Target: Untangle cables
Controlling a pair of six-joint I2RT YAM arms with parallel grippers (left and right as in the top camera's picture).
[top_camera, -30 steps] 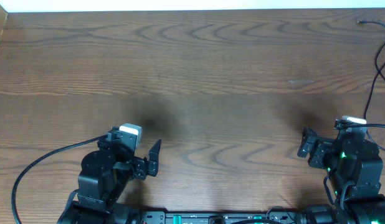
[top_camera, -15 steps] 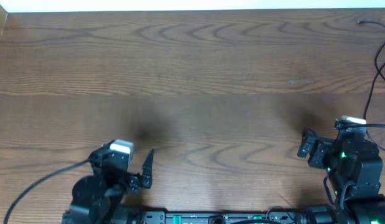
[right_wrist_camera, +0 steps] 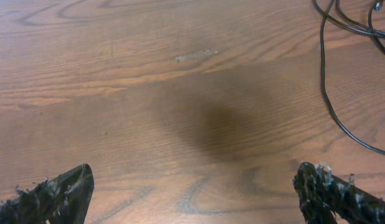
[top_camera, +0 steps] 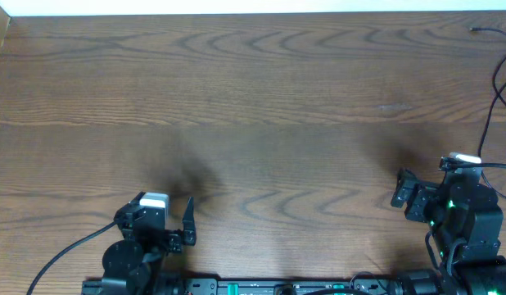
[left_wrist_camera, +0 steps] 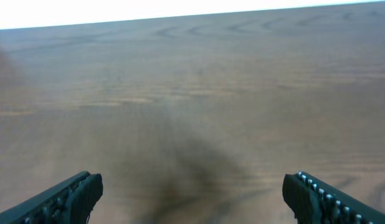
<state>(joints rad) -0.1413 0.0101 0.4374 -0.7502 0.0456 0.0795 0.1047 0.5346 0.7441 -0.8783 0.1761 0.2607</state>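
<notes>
Cables (right_wrist_camera: 321, 68): black cords, lying loose at the table's (top_camera: 253, 98) far right edge. Left gripper (left_wrist_camera: 192, 199) and right gripper (right_wrist_camera: 192, 186): both gaping wide, gripping nothing, probably waiting to reach.

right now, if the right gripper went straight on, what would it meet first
The way looks free: the right gripper faces only bare table, though depth is unclear. The black cables lie off to its right.

You can pass freely over the bare surface (top_camera: 261, 98) from 9 o'clock round to 1 o'clock. At 2 to 3 o'clock, thin black cables (top_camera: 488, 123) trail along the right edge, blocking that side.
</notes>
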